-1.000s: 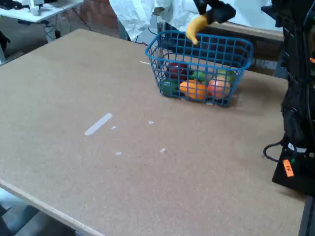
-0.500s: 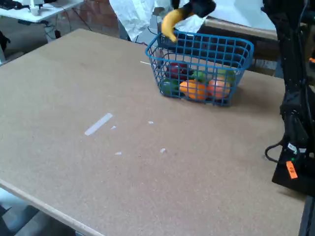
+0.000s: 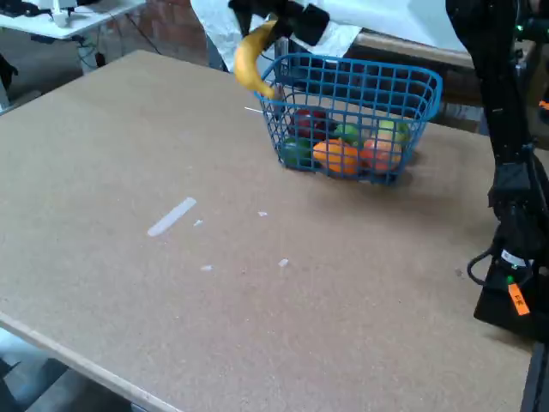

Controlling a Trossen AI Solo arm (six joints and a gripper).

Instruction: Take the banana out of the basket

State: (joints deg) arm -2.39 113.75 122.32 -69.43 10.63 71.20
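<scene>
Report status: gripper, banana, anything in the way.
Gripper shut on banana. Banana lifted, hanging just outside the basket, past its left rim in the fixed view. Table below it bare.

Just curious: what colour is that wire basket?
Blue, seen best in the fixed view: the basket.

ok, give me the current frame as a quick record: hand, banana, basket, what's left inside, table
hand: hand shut on the banana, above the basket's left end
banana: banana held in the air, hanging outside the basket's left rim
basket: blue wire basket upright on the table
contents: orange fruit, other red and green fruit
table: brown table, a strip of tape on it
</scene>
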